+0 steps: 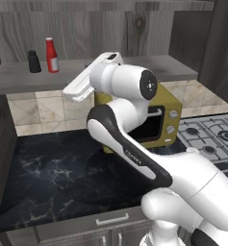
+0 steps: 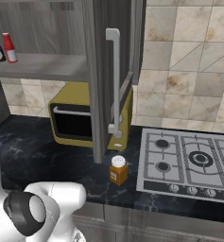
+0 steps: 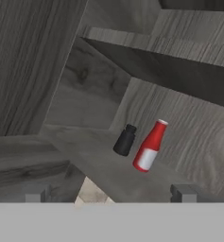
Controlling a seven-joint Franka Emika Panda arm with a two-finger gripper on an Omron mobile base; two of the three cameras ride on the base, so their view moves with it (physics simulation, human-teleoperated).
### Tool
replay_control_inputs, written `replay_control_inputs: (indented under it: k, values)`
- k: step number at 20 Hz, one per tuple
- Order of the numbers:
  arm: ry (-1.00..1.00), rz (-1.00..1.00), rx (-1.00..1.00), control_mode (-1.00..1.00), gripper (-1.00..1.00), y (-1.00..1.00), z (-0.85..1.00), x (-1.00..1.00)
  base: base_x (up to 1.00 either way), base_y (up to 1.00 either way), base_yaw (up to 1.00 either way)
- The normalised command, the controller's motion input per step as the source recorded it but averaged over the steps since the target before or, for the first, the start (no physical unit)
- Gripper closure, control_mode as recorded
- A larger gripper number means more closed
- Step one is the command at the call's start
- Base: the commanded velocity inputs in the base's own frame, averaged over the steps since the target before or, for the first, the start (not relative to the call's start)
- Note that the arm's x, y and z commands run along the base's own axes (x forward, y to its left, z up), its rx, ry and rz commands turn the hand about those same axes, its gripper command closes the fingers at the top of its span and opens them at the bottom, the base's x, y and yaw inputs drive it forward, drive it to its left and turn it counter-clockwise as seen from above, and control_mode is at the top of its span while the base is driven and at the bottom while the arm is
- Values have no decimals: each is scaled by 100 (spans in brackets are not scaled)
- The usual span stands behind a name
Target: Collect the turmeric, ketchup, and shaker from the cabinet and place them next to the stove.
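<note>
The red ketchup [image 1: 51,55] and the black shaker [image 1: 34,61] stand side by side at the left of the cabinet's grey shelf [image 1: 144,68]. In the hand view the shaker [image 3: 124,140] and the ketchup [image 3: 149,145] lie ahead of my gripper [image 3: 109,194], which is open and empty, its fingertips [image 3: 183,192] wide apart and short of both. The orange turmeric [image 2: 118,170] jar stands on the dark counter just left of the stove [image 2: 193,158]. My white hand reaches up toward the shelf, right of the two bottles.
The cabinet door [image 2: 100,71] with its long white handle [image 2: 114,80] hangs open over the counter. A yellow-olive microwave [image 2: 80,118] sits under the shelf. The black marble counter [image 1: 53,178] spreads out to the left of my arm.
</note>
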Motion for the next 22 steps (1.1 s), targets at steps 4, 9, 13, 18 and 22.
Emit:
replay_control_inputs:
  k: [4,9,13,18,22]
  values:
    - [-2,0,8,-100,-100,-9,29,-60,0,0,0]
    - [13,0,23,-100,-100,-29,5,-12,0,0,0]
    - [12,0,9,-100,-100,-8,0,17,0,0,0]
    - [0,0,0,-100,-100,0,0,2,0,0,0]
    - [0,0,0,-100,-100,0,0,0,0,0,0]
